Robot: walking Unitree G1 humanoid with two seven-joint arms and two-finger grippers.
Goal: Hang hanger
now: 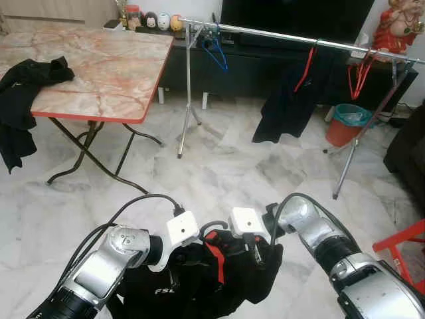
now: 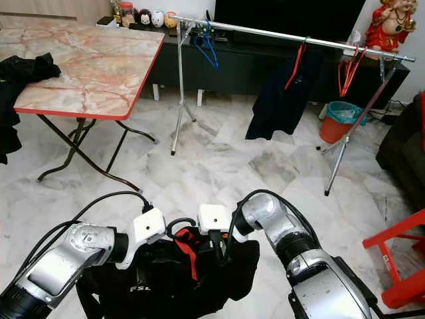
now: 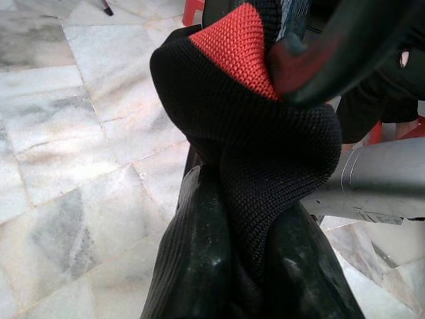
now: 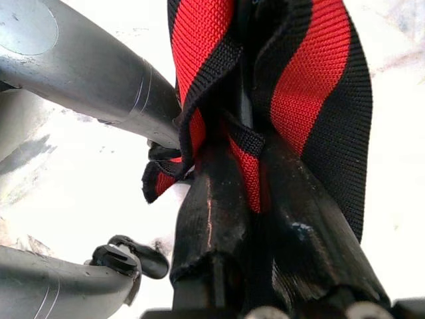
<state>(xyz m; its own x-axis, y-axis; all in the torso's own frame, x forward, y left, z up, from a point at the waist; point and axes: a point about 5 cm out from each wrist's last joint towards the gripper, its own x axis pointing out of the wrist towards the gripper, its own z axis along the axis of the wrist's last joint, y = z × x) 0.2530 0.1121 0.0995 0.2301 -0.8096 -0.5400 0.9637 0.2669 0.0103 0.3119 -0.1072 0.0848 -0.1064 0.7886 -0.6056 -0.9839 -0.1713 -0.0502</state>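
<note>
Holding a black garment with red trim low in front of the body, both arms meet over the marble floor. Left gripper: its fingers are pinched on a bunched fold of the black knit, and a red patch of the cloth sits just beyond the fingertips. A black hanger hook arcs up out of the collar, between the two wrist cameras. Right gripper: its fingers are pressed together on the red-and-black collar band, with the fabric running up past the tips; the left arm's silver tube crosses just beside them.

Well beyond both sets of fingertips, from left to right: a folding table with a marble-pattern top carrying a black jacket draped over its near edge; a silver clothes rail on tripod legs, with a blue hanger, a dark garment on a red hanger, and bare red hangers; a teal-lined orange bin behind the rail. A red stool frame stands beside the right arm.
</note>
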